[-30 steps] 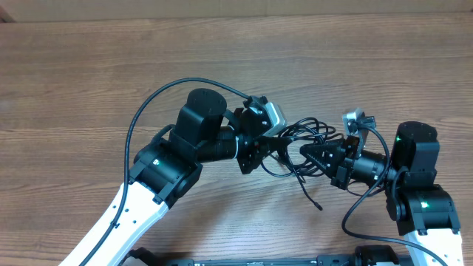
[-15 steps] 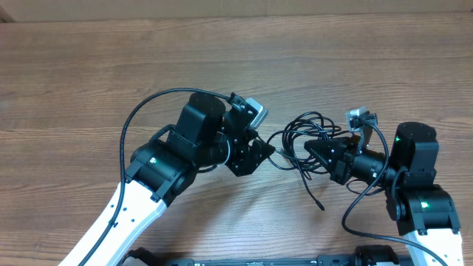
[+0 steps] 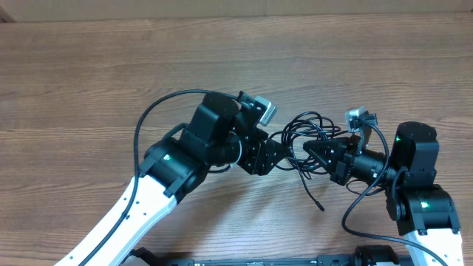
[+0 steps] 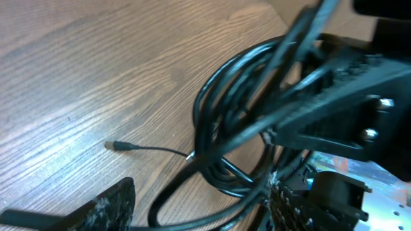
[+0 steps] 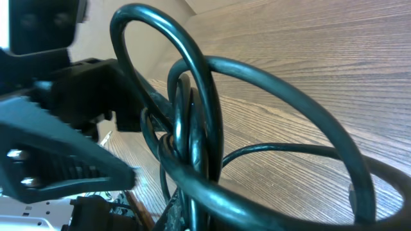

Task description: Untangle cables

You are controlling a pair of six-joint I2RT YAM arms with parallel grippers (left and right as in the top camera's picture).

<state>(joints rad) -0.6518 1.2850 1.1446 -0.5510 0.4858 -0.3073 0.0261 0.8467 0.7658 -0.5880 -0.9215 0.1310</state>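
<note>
The cables (image 4: 204,138) are kept clenched by the right gripper (image 3: 307,151); the left gripper (image 3: 276,154), newly opened, is repositioned for regrasping.

Soft even light; cables (image 5: 204,96) blur close up in wrist views.

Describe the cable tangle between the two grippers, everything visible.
The cables are thin, glossy black cords, rubbery-looking, wound into several overlapping loops held above the wooden table. One loose end dangles above the wood and ends in a small metal-tipped plug. The right gripper is shut inside the bundle, apparently pinching it. The left gripper stands open at the loops' left side, with strands running between its fingers.
</note>
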